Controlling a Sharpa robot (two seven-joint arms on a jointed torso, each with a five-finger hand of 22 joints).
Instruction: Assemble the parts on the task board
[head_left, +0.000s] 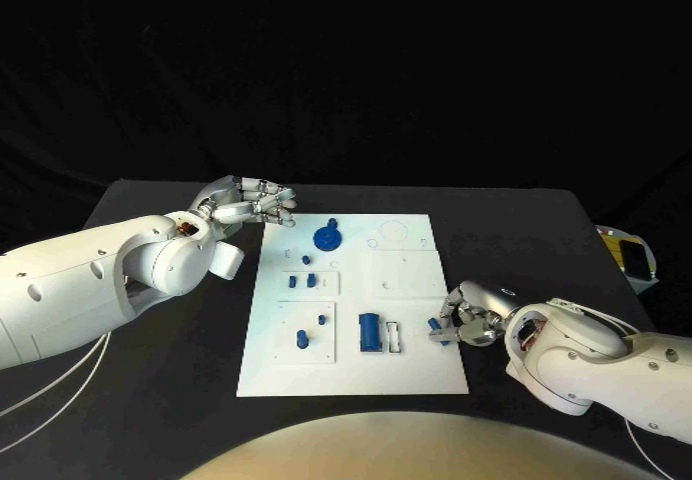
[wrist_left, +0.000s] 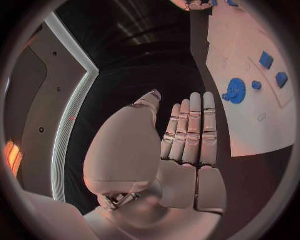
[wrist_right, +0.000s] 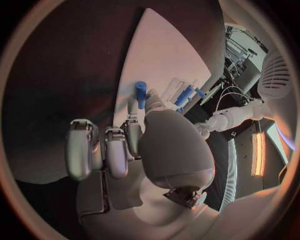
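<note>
Right robot hand (head_left: 464, 322) pinches a small blue peg (head_left: 436, 326) at the white board's (head_left: 411, 375) right edge, its long axis slanted, while the left robot hand (head_left: 248, 203) hovers open at the far-left corner.

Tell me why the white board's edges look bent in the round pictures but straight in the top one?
Fisheye lenses: in the left wrist view the task board bows along its edge; in the right wrist view it curves too. The head view keeps it straight, brightly lit against dark surroundings.
</note>
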